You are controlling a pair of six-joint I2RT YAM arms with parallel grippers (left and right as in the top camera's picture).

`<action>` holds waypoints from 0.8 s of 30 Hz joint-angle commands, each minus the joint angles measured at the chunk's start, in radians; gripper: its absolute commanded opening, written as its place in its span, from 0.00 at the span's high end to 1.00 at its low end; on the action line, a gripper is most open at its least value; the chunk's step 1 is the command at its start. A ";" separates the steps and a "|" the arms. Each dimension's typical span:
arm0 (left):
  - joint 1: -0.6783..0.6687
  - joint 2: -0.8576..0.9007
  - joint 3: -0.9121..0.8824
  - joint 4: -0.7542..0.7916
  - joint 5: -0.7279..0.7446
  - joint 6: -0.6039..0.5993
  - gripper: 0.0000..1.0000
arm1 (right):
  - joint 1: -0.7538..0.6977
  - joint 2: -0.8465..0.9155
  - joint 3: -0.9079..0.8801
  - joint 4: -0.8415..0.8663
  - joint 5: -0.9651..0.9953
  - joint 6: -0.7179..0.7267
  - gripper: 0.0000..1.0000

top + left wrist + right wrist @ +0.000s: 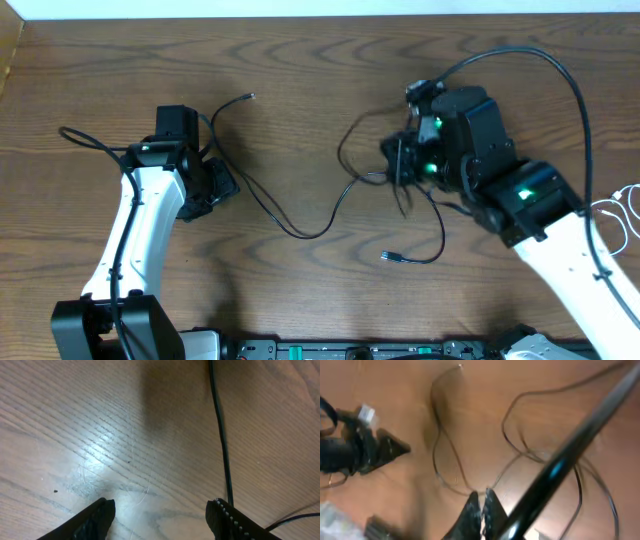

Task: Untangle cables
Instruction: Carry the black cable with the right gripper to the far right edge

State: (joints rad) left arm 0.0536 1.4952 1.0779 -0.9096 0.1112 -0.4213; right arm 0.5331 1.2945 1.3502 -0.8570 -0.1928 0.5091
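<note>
A thin black cable [300, 232] runs from a plug at the upper left, past my left gripper [212, 185], across the table into a tangle of black loops under my right gripper [398, 165]. A second black cable's plug end [390, 257] lies just below the tangle. The left gripper [162, 510] is open and empty, and the black cable [222, 445] passes by its right finger. The right gripper [482, 500] is shut, with a thin black cable [440, 460] meeting its tips. A white cable [622, 205] lies at the far right edge.
The arm's own thick black cable [560, 465] crosses the right wrist view and arcs over the right arm in the overhead view [570, 80]. The left arm's gripper [360, 450] shows at the left of the right wrist view. The table's far edge [320, 10] runs along the top.
</note>
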 commanded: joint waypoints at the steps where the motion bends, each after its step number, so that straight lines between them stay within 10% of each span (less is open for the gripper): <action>1: 0.003 0.000 0.005 0.002 0.008 0.006 0.36 | -0.005 -0.017 0.210 -0.179 0.084 -0.028 0.99; 17: 0.003 0.000 0.005 0.002 0.008 0.006 0.36 | -0.031 -0.018 0.454 -0.409 0.314 -0.100 0.99; 24: 0.003 0.000 0.005 0.002 0.008 0.006 0.36 | -0.045 0.008 0.454 -0.319 0.935 -0.148 0.99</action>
State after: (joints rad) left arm 0.0536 1.4952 1.0779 -0.9062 0.1181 -0.4213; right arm 0.5068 1.2823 1.7924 -1.1927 0.3553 0.3927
